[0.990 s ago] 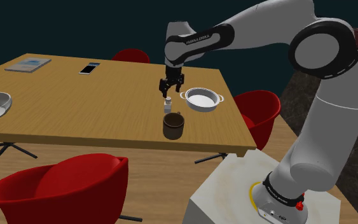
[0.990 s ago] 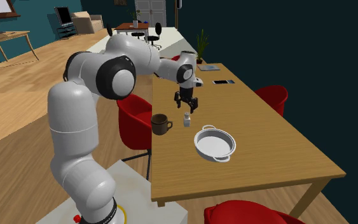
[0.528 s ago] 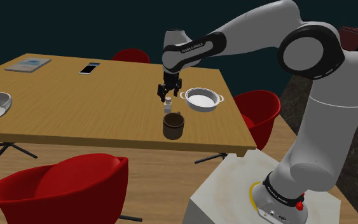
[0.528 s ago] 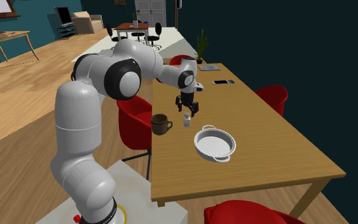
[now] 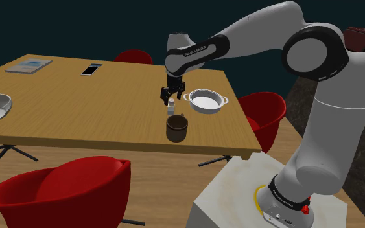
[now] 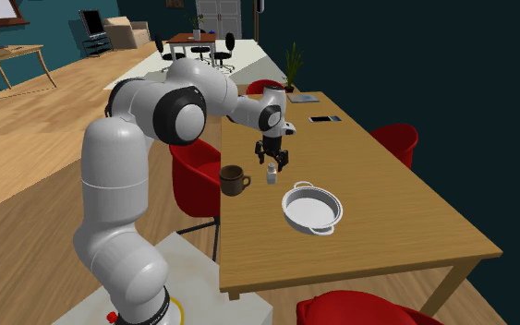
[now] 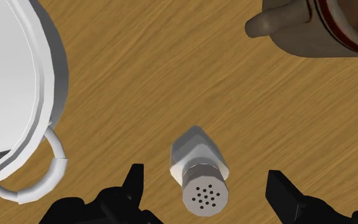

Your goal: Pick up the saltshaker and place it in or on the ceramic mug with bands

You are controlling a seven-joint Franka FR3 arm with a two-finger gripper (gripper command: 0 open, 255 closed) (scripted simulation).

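And there was the tool, spread wide and hanging right over the saltshaker, one finger on each side and neither touching it! Nothing was gripped yet. The saltshaker stood upright on the table, between the brown banded mug and the white two-handled pan. The mug sat close to the table's long edge, with the shaker just inward of it.

That shaker looked small, light and stiff, and its smooth sides were probably slippery, so it could tip at a nudge. The best hold seemed to be across the white body just under the perforated cap, squeezed squarely.

The pan showed a bare white inside. I saw nothing in the mug either, so its mouth appeared free to take the shaker.
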